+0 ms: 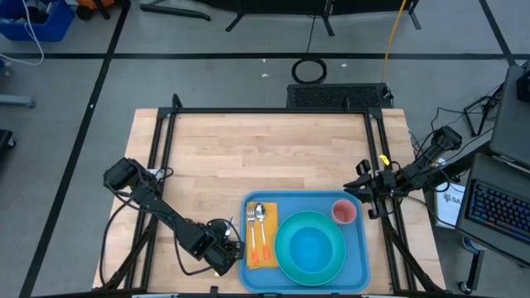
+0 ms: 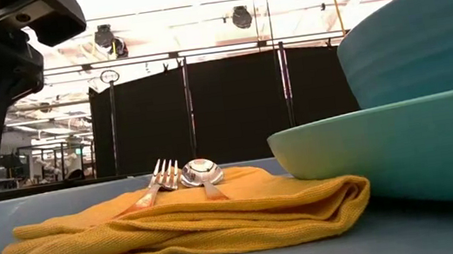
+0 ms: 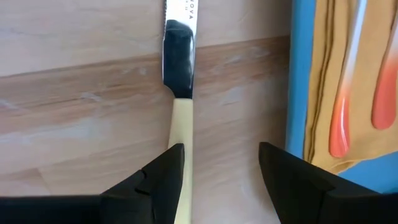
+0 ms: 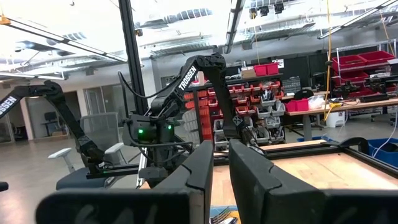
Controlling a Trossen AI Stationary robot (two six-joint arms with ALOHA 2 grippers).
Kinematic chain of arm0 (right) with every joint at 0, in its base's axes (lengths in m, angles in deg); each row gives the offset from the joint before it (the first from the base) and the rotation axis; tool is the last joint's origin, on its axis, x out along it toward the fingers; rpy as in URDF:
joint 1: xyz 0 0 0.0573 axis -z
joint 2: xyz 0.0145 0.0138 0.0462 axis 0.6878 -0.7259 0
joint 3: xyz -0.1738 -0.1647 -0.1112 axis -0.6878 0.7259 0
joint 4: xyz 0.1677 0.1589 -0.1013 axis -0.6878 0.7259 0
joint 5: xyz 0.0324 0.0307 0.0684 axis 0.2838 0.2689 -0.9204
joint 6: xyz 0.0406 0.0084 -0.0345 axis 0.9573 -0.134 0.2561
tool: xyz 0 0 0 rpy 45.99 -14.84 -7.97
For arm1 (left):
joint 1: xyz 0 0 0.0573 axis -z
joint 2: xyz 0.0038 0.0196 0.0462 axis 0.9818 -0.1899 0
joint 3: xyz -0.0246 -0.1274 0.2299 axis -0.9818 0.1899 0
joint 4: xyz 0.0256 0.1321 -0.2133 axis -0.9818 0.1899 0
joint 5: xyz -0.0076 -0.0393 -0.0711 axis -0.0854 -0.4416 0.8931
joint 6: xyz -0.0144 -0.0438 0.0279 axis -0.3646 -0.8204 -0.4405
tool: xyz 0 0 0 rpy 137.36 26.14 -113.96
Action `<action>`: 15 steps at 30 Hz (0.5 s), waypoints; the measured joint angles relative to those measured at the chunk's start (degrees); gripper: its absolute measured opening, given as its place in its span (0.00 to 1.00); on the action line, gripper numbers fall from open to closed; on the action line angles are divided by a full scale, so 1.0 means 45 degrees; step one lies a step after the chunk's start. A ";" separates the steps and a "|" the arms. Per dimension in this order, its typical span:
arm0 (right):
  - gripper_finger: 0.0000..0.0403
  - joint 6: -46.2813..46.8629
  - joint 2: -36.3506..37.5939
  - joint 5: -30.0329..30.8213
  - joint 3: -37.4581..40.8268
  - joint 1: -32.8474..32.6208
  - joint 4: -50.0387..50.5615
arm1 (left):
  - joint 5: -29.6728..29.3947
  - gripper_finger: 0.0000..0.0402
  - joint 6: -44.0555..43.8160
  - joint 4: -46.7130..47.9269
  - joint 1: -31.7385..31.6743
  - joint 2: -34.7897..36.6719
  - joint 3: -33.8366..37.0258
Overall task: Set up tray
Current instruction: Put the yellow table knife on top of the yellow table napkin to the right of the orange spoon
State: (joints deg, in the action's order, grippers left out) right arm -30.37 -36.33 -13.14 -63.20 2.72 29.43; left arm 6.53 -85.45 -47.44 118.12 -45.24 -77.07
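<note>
The large flat light-blue plastic tray (image 1: 362, 248) with rounded corners and a raised rim lies level at the wooden surface's (image 1: 273, 157) near edge

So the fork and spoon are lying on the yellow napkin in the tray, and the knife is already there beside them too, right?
Not quite. The fork and spoon do lie on the yellow napkin in the tray, but the knife is still outside it, on the wooden table beside the tray's rim. The left wrist view shows it, with the open left gripper over its handle.
</note>
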 joint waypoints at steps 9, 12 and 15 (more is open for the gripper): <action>0.11 -0.0001 0.0000 0.0004 0.0000 0.0000 0.0000 | 0.0144 0.53 0.0384 -0.0193 0.0065 0.0000 0.0000; 0.11 0.0000 0.0000 0.0004 -0.0001 0.0000 0.0000 | 0.0143 0.53 0.0345 -0.0195 0.0120 0.0000 0.0002; 0.11 -0.0005 0.0000 0.0000 0.0003 0.0005 0.0000 | 0.0147 0.53 0.0355 -0.0144 0.0126 0.0000 0.0000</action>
State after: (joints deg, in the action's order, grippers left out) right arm -30.39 -36.33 -13.14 -63.19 2.74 29.43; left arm 7.19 -83.86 -48.08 118.69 -45.24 -77.07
